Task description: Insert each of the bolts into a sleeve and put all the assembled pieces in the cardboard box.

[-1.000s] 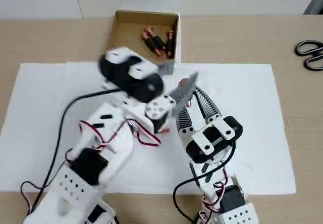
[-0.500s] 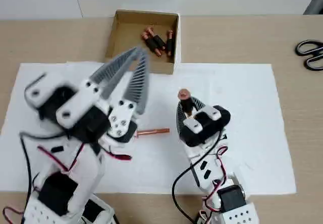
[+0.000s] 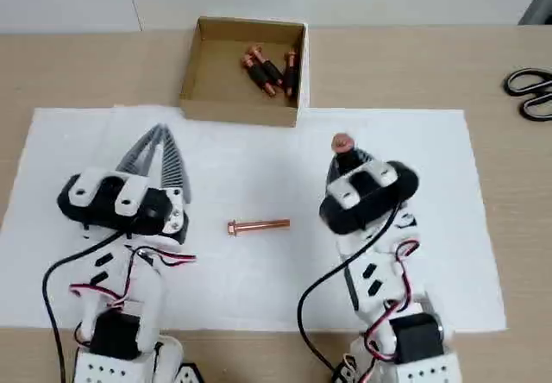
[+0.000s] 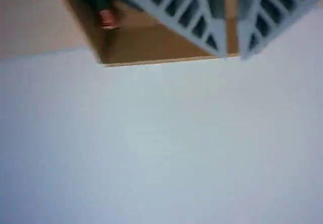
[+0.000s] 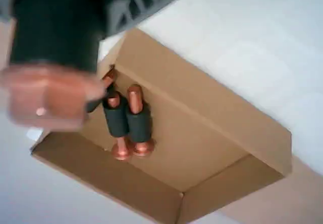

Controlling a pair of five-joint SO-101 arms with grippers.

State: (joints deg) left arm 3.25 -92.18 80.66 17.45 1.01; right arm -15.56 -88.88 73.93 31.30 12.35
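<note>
Centrally, a loose copper bolt (image 3: 259,226) lay flat on a white paper sheet (image 3: 431,228) that covered the wooden bench (image 3: 414,64), between the 2 arms and touching neither. The left claw (image 3: 160,133) hung over the paper near the box (image 3: 207,64), pointing toward it. Its fingers were drawn together almost to the tips and held nothing. The right claw (image 3: 349,169) was clamped around a black sleeve (image 5: 55,27), held upright, with a copper bolt head (image 3: 341,144) standing out of its top end. The cardboard box sat at the far edge of the paper with 3 sleeved bolts (image 3: 269,71) lying together in one corner. Scissors (image 3: 530,90) lay on the bare bench, well apart to the right.
</note>
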